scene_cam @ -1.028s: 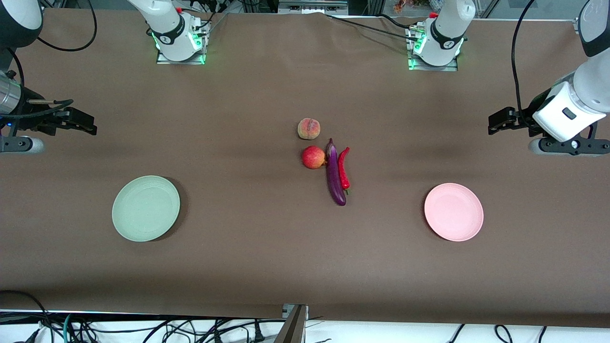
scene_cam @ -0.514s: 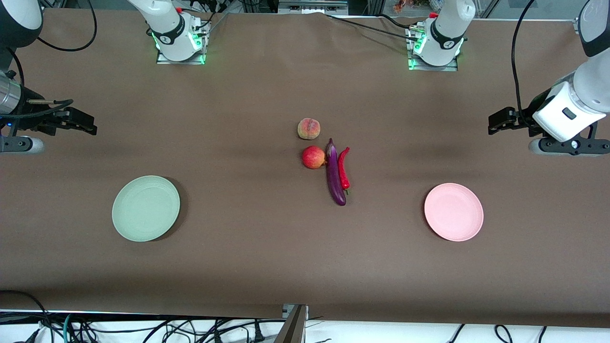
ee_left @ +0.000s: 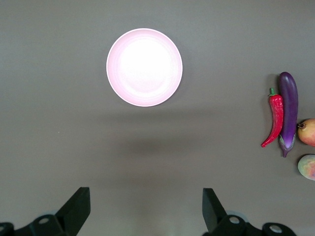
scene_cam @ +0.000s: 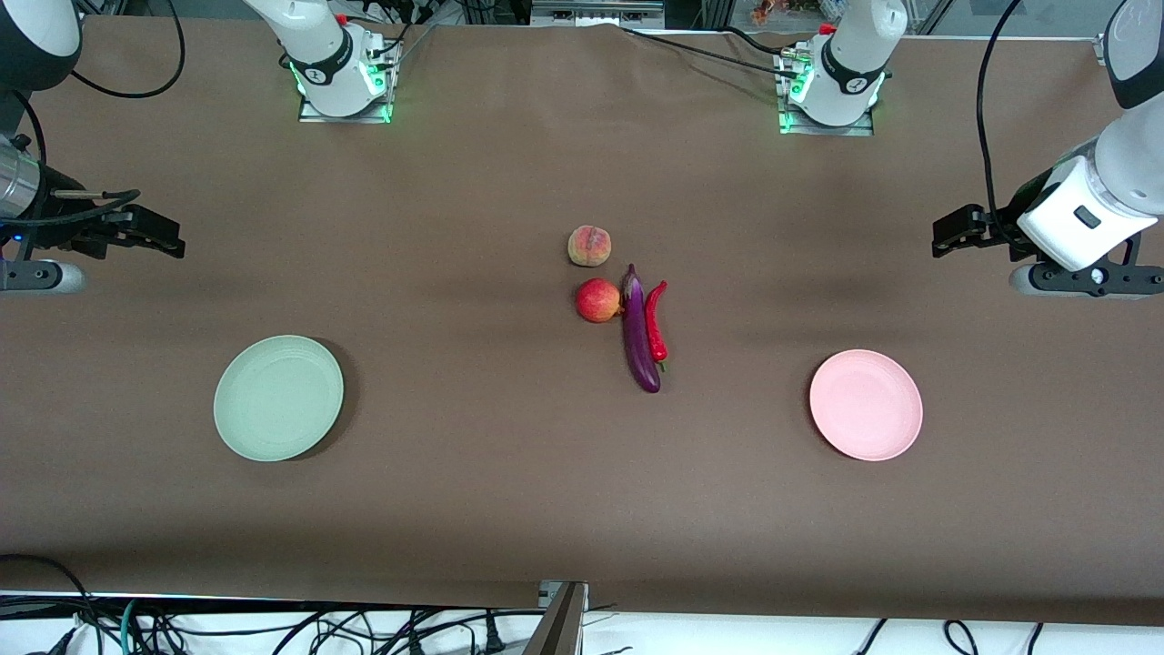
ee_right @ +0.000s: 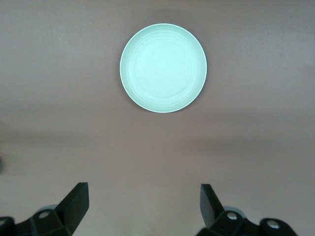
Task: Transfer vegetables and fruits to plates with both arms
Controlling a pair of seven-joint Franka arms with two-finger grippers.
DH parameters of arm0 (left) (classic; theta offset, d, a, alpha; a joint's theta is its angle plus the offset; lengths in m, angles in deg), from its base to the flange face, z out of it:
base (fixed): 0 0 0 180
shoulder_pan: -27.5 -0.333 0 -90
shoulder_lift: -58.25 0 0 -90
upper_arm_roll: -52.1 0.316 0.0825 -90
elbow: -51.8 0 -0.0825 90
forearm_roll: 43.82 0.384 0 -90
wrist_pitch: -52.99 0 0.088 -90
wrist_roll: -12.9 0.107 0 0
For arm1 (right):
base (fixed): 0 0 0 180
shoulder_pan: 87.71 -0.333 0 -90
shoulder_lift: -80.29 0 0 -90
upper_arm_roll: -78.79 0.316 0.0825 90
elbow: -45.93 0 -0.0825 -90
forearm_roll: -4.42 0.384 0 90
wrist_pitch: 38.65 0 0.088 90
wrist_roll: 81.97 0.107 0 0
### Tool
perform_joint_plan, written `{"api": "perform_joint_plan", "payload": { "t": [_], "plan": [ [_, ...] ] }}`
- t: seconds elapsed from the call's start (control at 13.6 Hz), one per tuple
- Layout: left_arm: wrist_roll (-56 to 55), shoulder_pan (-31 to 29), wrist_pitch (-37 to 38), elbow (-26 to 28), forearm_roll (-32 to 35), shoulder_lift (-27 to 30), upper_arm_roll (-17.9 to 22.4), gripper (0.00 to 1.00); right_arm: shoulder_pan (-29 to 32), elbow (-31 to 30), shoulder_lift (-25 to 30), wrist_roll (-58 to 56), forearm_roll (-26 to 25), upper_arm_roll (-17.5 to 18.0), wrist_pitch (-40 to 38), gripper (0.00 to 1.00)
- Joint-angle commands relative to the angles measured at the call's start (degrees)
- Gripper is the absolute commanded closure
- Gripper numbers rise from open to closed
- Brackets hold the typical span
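Front view: left gripper (scene_cam: 946, 238) open, empty, hovering over table (scene_cam: 473, 509) at left arm's end. Right gripper (scene_cam: 168, 238) same at right arm's end. Pink plate (scene_cam: 866, 405) and green plate (scene_cam: 278, 398) bare. Mid-table: peach (scene_cam: 589, 246), pomegranate (scene_cam: 597, 300) touching eggplant (scene_cam: 639, 332), chili (scene_cam: 656, 320) alongside.

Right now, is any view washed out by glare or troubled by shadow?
Left wrist view: the pink plate glares almost white at its centre. Right wrist view: the green plate looks evenly lit. Front view: soft shadow beside the green plate, produce sharp.
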Motion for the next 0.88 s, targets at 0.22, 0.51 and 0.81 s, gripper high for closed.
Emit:
{"api": "perform_joint_plan", "payload": {
  "t": [0.22,0.51,0.81],
  "plan": [
    [0.2,0.1,0.3,-0.8,-0.1,-0.4,0.0,0.00,0.3,1.3,-0.6,-0.6,-0.3,0.1,-0.2,0.00],
    [0.4,0.2,0.3,-0.9,0.0,-0.4,0.0,0.00,0.3,1.3,-0.8,-0.6,-0.3,0.1,-0.2,0.00],
    [0.1,0.9,0.5,-0.7,0.5,-2.0,-0.1,0.00,0.4,1.3,-0.9,-0.6,-0.3,0.1,-0.2,0.00]
  ]
}}
